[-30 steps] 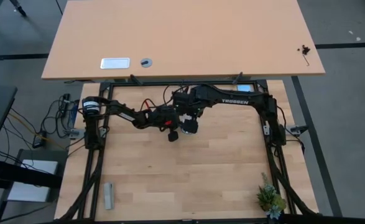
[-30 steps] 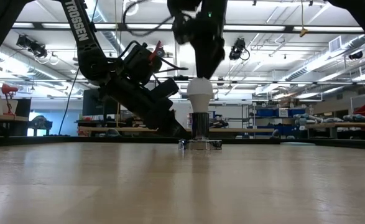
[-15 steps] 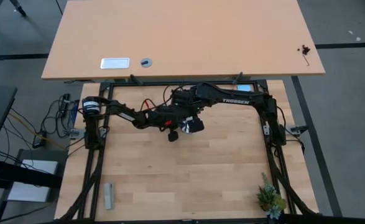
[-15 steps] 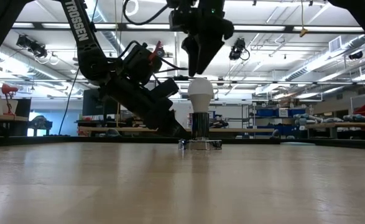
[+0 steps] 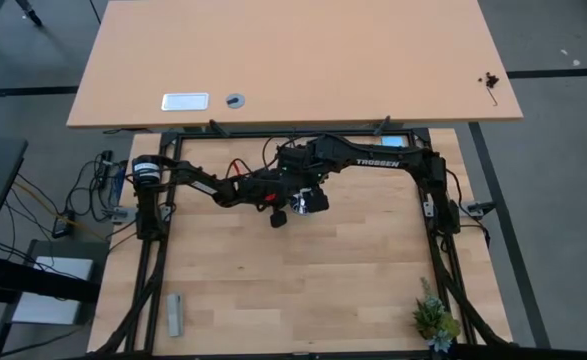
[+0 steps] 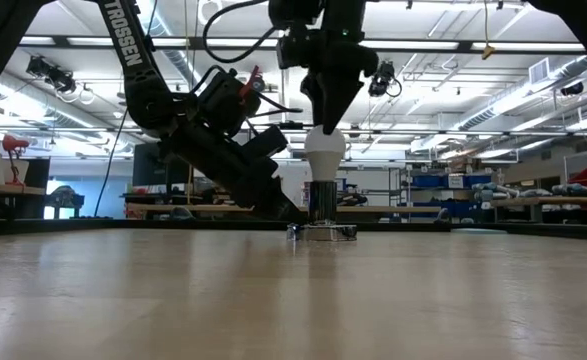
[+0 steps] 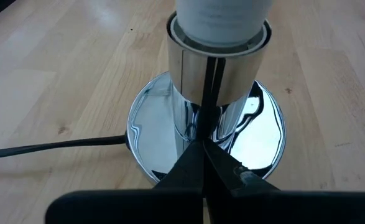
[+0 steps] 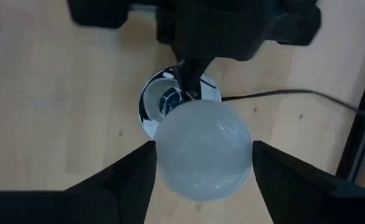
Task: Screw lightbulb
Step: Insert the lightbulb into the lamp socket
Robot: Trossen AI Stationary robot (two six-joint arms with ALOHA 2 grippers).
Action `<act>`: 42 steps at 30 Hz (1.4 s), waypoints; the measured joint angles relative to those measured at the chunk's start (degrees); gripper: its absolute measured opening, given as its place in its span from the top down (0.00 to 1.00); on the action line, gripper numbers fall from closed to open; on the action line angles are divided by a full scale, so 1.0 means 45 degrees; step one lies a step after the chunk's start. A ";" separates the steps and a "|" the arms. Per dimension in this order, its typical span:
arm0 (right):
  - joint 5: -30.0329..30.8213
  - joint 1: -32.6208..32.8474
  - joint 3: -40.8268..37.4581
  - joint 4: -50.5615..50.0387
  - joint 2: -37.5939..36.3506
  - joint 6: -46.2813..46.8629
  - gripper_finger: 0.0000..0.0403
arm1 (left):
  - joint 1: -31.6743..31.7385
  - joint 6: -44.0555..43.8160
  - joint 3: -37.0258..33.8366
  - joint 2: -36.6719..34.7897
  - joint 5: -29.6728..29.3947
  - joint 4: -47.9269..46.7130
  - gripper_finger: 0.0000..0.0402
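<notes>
The lightbulb [image 6: 324,150] stands upright in the shiny silver socket base [image 7: 219,112], near the far edge of the wooden worktop [image 5: 303,270] and roughly midway across it. Its white neck sits down inside the chrome collar, and a black cord [image 7: 51,146] runs off from the foot of the base across the wood. The right hand [image 8: 202,165] hangs straight above the bulb, pointing down at it; its two fingers [image 8: 129,177] are spread to either side of the frosted globe, just beside it, and I cannot tell whether they touch the glass. From table height that hand [image 6: 325,110] meets the top of the bulb. The left hand [image 7: 204,146] comes in low from the left side, its arm slanting down toward the base; its fingers are pressed together, tips closed to a point right against the chrome stem under the collar, with nothing between them. Farther off on the worktop, a small grey block [image 5: 175,315] lies near the front left corner and a little green plant [image 5: 435,320] sits at the front right corner.
</notes>
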 joint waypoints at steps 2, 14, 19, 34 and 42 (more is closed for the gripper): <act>-0.0005 -0.0028 0.0000 0.0006 0.0000 0.0992 0.37 | 0.0000 0.0000 0.0000 0.0000 0.0000 0.0003 1.00; -0.0018 -0.0145 0.0016 0.0074 0.0002 0.8974 0.37 | 0.0000 0.0000 0.0000 0.0000 0.0000 -0.0005 1.00; -0.0323 -0.0134 0.0583 -0.0189 0.0102 0.7007 0.32 | 0.0000 0.0000 0.0005 0.0000 0.0000 -0.0019 1.00; -0.1231 -0.0402 0.0568 -0.0320 0.0070 -0.0130 0.27 | 0.0000 0.0000 0.0005 0.0000 0.0000 -0.0039 1.00; -0.0700 -0.0387 -0.0209 0.0385 -0.0005 0.1681 0.33 | 0.0000 -0.0005 0.0005 0.0000 0.0019 -0.0044 1.00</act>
